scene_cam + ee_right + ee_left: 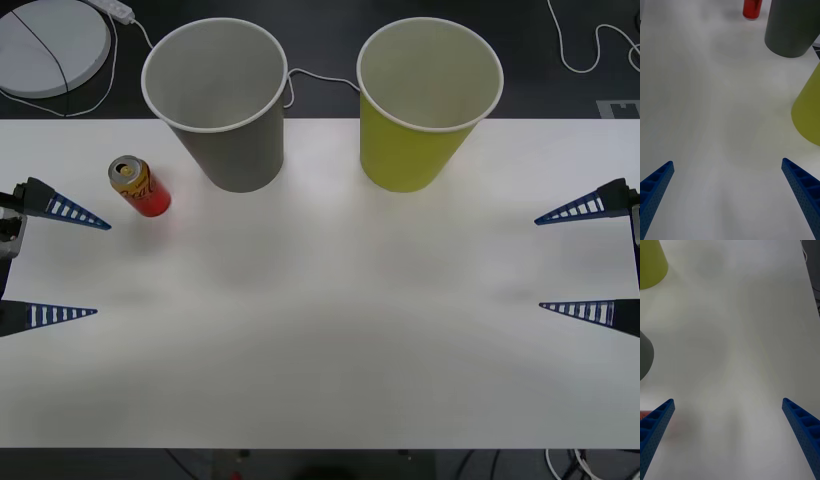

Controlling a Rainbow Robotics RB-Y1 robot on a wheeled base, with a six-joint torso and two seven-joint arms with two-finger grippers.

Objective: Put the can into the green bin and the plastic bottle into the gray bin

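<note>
Front view: left gripper (95, 268) at the table's left edge, fingers spread wide, holding nothing; right gripper (540, 262) mirrored at the right edge, equally spread and empty. The can (139, 186) stands upright on the white table (320, 340), just beyond the left gripper's upper finger, apart from it and near the gray bin (215, 100). The green bin (430, 100) sits to the right of the gray one, both upright along the far edge, both look empty. No plastic bottle on the table as far as I can see. Risks, my read: the can belongs in the green bin, so the left arm would have to carry it past the gray one; a low carry could clip that rim and tip the bin. The can is small and close to the gray bin's wall, so a sloppy approach could knock it over and send it rolling. Right wrist view adds the can's red body (752, 9) standing flush on the table beside the gray bin's base (792, 32), with the green bin's wall (808, 112) nearer. Left wrist view catches just a reddish sliver at the finger, likely the can, plus both bins' lower walls; only the front view looks down into the bins.
</note>
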